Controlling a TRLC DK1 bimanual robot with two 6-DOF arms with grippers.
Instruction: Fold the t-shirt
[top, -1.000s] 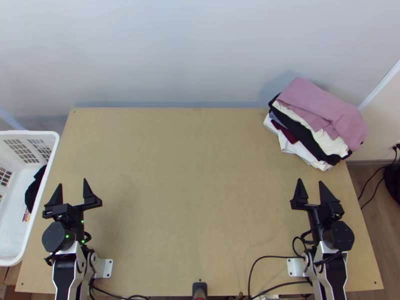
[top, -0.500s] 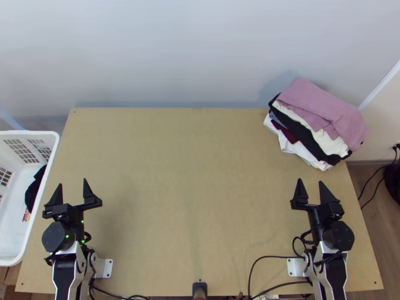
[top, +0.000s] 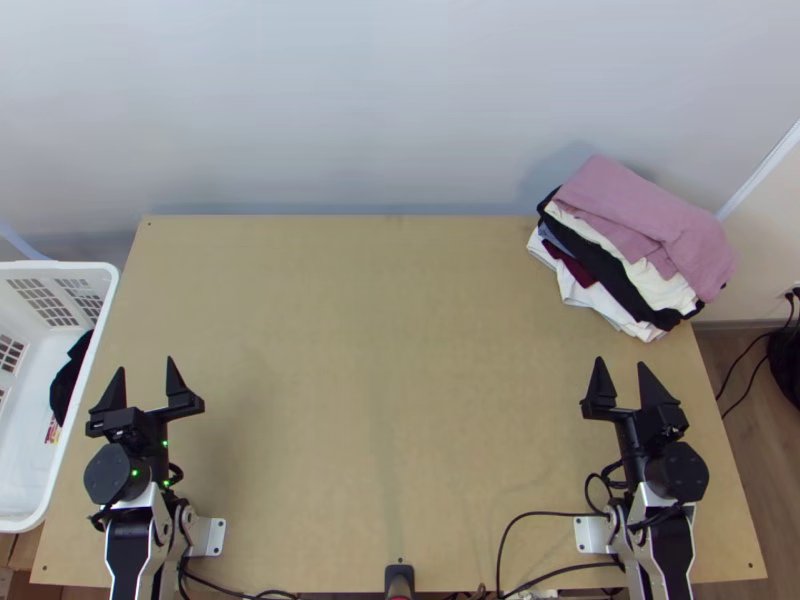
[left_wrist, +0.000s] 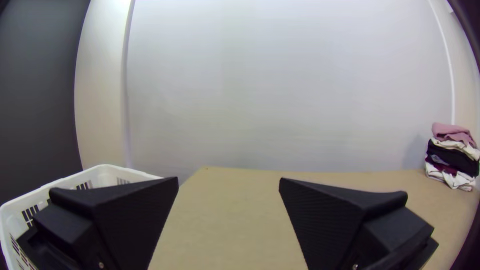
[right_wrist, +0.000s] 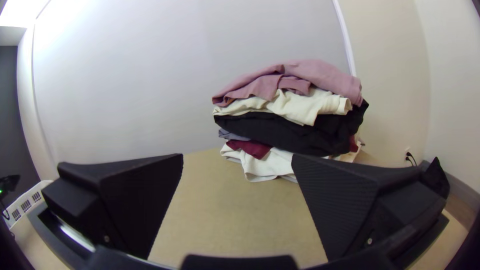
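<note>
My left gripper (top: 146, 382) stands open over the table's near left part, its fingers pointing toward the back wall. Across from it, the right gripper (top: 620, 380) is open too, a short way nearer than the clothes pile. That pile of folded garments (top: 645, 220) lies at the table's back right corner, a pink one on top. In the left wrist view, the open left gripper (left_wrist: 228, 185) has nothing between its fingers. The right wrist view has the open right gripper (right_wrist: 237, 162) in front of the stacked clothes (right_wrist: 295, 125), touching none of them.
A white plastic basket (top: 100, 300) stands at the table's left edge, a black cloth (top: 70, 380) inside it. Bare wooden tabletop (top: 380, 380) stretches between the two arms. Black cables (top: 520, 520) run along the near edge by the right arm's base.
</note>
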